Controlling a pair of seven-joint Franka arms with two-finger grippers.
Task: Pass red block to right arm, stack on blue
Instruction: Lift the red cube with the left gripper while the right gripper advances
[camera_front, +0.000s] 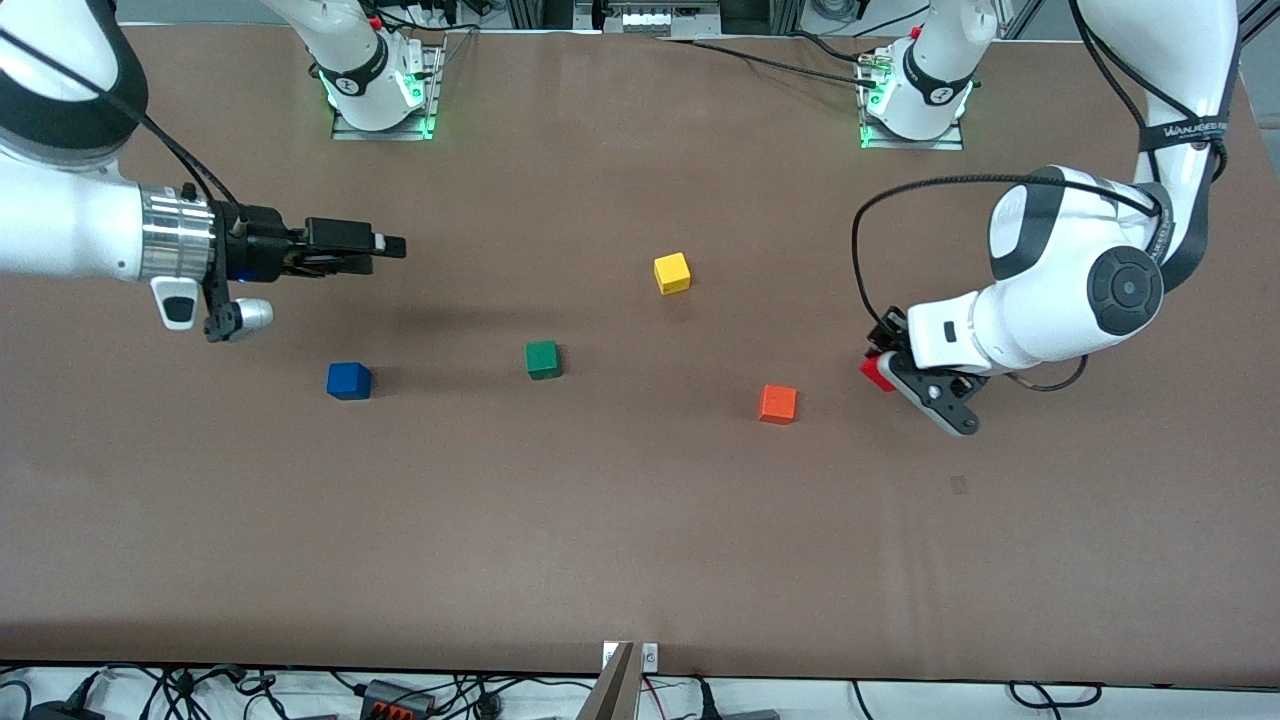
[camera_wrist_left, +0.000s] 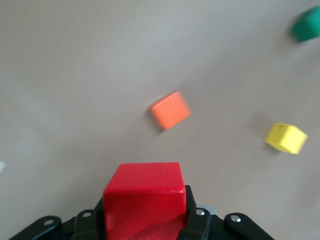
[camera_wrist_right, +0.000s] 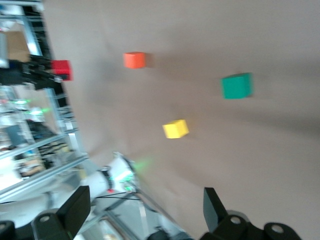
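Note:
My left gripper (camera_front: 884, 368) is shut on the red block (camera_front: 875, 374) and holds it well above the table at the left arm's end, beside the orange cube. In the left wrist view the red block (camera_wrist_left: 144, 200) sits between the black fingers (camera_wrist_left: 199, 226). The red block also shows in the right wrist view (camera_wrist_right: 62, 69). The blue cube (camera_front: 348, 380) rests on the table toward the right arm's end. My right gripper (camera_front: 392, 245) is open and empty, held slanting downward in the air over bare table near the blue cube; its jaws (camera_wrist_right: 145, 207) stand wide apart.
An orange cube (camera_front: 777, 403) lies beside the left gripper. A green cube (camera_front: 541, 359) lies between the blue and orange cubes. A yellow cube (camera_front: 672, 272) lies farther from the camera, mid-table. All rest on the brown table (camera_front: 640, 540).

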